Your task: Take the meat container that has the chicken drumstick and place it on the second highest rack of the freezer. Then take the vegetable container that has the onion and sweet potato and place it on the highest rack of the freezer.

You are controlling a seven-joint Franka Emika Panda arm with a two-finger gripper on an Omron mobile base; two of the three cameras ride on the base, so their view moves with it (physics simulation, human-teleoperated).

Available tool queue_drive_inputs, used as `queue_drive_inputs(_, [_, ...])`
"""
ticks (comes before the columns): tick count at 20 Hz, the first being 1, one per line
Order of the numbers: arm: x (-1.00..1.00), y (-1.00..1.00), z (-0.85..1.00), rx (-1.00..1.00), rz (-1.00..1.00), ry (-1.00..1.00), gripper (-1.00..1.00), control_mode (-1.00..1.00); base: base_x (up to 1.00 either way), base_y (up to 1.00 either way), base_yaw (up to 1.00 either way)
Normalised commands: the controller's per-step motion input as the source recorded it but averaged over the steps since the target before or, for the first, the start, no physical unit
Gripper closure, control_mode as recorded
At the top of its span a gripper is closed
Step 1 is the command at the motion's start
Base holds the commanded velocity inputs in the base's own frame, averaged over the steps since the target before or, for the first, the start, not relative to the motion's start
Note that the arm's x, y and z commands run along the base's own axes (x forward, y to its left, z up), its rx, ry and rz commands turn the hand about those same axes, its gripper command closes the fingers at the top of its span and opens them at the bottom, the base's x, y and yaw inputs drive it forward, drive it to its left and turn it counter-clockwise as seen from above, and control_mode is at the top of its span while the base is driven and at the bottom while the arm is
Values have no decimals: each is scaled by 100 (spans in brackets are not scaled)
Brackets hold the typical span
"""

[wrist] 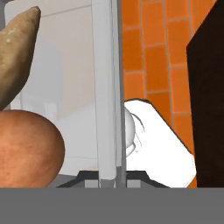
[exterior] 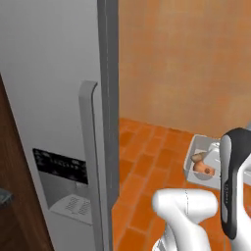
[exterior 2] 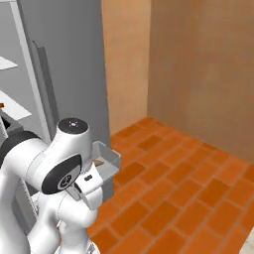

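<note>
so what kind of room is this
Most likely a home kitchen: a tall grey freezer with a long bar handle, an orange tiled floor, and a grey tray holding an onion and sweet potato.

Floor [exterior: 152,162]: orange-red brick tiles with paler joints, laid in offset rows. In the left base view it runs from centre toward 5 o'clock. No debris seen on the visible part.

Back wall [exterior: 186,59]: orange-tan with a faint square tile pattern, at 1 o'clock in the left base view. It meets the floor in a straight line.

Side wall [exterior 2: 208,69]: browner and plain, at 2 o'clock in the right base view. It joins the lighter wall in a vertical corner near 12 o'clock.

Wood panel [exterior: 19,206]: dark brown, at 8 o'clock in the left base view. A small grey item [exterior: 4,196] sits at its left edge; kind not determinable.

Dark block [wrist: 210,109]: near-black brown, at 3 o'clock in the hand view, over the brick floor.
</note>
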Motion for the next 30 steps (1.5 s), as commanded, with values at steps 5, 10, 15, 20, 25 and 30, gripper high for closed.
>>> queue_drive_inputs(5, [0,0,0,0,0,0,100,100,46,-55,63])
queue_drive_inputs(10, [0,0,0,0,0,0,100,100,42,-54,63])
queue_drive_inputs(15, [0,0,0,0,0,0,100,100,35,-51,65])
queue_drive_inputs(20, [0,0,0,0,0,0,100,100,26,-41,66])
queue_drive_inputs(25, [0,0,0,0,0,0,100,100,9,-13,64])
queue_drive_inputs(30, [0,0,0,0,0,0,100,100,43,-2,51])
